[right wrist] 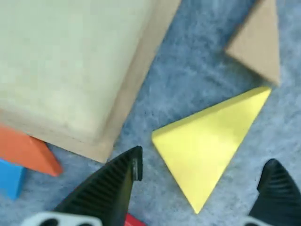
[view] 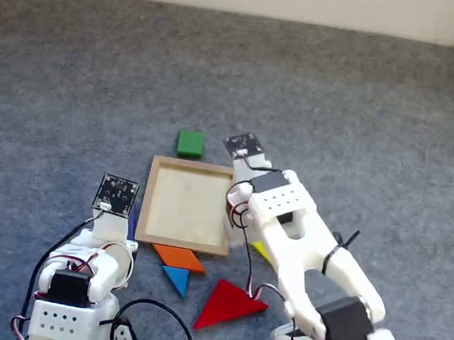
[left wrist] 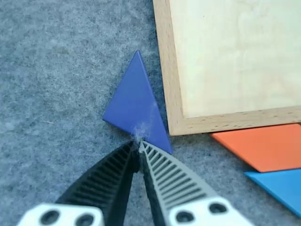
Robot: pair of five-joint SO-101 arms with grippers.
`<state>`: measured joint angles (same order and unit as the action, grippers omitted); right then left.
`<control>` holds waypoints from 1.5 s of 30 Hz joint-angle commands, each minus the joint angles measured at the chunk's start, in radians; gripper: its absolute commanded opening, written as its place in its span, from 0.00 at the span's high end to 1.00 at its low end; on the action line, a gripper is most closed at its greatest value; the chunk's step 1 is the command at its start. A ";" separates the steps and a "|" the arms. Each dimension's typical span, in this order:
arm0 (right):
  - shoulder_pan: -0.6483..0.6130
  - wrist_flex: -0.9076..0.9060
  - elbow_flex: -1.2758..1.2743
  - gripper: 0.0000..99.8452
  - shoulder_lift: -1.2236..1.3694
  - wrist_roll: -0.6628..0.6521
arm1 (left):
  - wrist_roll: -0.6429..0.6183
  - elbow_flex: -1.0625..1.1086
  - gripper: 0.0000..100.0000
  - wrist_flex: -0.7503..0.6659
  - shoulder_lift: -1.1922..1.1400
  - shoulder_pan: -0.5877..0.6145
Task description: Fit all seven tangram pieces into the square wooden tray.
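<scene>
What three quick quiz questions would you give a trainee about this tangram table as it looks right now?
1. True or false: the wooden tray already holds a piece.
2. Which piece lies between the right gripper's open fingers? A: red triangle. B: yellow triangle. C: green square.
3. What shape is the dark blue piece at the left gripper's shut tips?
Key: 1 false; 2 B; 3 triangle.
</scene>
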<state>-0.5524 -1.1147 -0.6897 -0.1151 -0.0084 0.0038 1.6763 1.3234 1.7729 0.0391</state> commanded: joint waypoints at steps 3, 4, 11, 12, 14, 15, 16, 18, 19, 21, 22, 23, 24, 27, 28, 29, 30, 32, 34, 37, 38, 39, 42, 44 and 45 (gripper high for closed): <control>-0.004 0.018 0.130 0.63 0.151 0.008 | 0.005 0.021 1.00 0.003 0.041 -0.005; -0.004 0.015 0.148 0.63 0.165 0.008 | 0.005 0.021 1.00 0.003 0.041 -0.005; -0.004 0.013 0.174 0.63 0.171 0.026 | 0.005 0.021 1.00 0.003 0.041 -0.005; -0.004 0.013 0.176 0.63 0.171 0.048 | 0.005 0.021 1.00 0.003 0.041 -0.005; -0.004 0.015 0.193 0.63 0.171 0.071 | 0.005 0.021 1.00 0.003 0.041 -0.005; -0.004 0.015 0.200 0.63 0.171 0.074 | 0.005 0.021 1.00 0.003 0.041 -0.005; -0.004 0.015 0.206 0.63 0.171 0.074 | 0.005 0.021 1.00 0.003 0.041 -0.005; 0.013 0.018 0.213 0.63 0.171 0.074 | 0.005 0.021 1.00 0.003 0.041 -0.005; 0.021 0.021 0.216 0.63 0.171 0.074 | 0.005 0.021 1.00 0.003 0.041 -0.005; 0.041 0.021 0.217 0.63 0.171 0.098 | 0.005 0.021 1.00 0.003 0.041 -0.005; 0.048 0.022 0.219 0.63 0.171 0.109 | 0.005 0.021 1.00 0.003 0.041 -0.005; 0.051 0.022 0.219 0.63 0.171 0.114 | 0.005 0.021 1.00 0.003 0.041 -0.005; 0.051 0.022 0.219 0.63 0.171 0.112 | 0.005 0.021 1.00 0.003 0.041 -0.005; 0.045 0.021 0.211 0.63 0.177 0.112 | 0.005 0.021 1.00 0.003 0.041 -0.005; 0.045 0.015 0.211 0.63 0.177 0.112 | 0.005 0.021 1.00 0.003 0.041 -0.005; 0.044 0.015 0.211 0.63 0.176 0.112 | 0.005 0.021 1.00 0.003 0.041 -0.005; 0.044 0.015 0.211 0.63 0.176 0.112 | 0.005 0.021 1.00 0.003 0.041 -0.005; 0.044 0.015 0.211 0.63 0.177 0.112 | 0.005 0.021 1.00 0.003 0.041 -0.005; 0.030 0.015 0.211 0.63 0.177 0.112 | 0.005 0.021 1.00 0.003 0.041 -0.005; -0.002 0.013 0.209 0.63 0.177 0.112 | 0.005 0.021 1.00 0.003 0.041 -0.005; -0.010 0.013 0.209 0.63 0.177 0.112 | 0.005 0.021 1.00 0.003 0.041 -0.005; -0.012 0.013 0.209 0.63 0.177 0.112 | 0.005 0.021 1.00 0.003 0.041 -0.005; -0.007 0.013 0.209 0.63 0.177 0.112 | 0.005 0.021 1.00 0.003 0.041 -0.005; -0.007 0.005 0.208 0.63 0.177 0.112 | 0.005 0.021 1.00 0.003 0.041 -0.005; -0.007 -0.010 0.208 0.63 0.177 0.112 | 0.005 0.021 1.00 0.003 0.041 -0.005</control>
<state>-0.5493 -1.1070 -0.5240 0.0675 0.0974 0.0038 1.6763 1.3234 1.7729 0.0391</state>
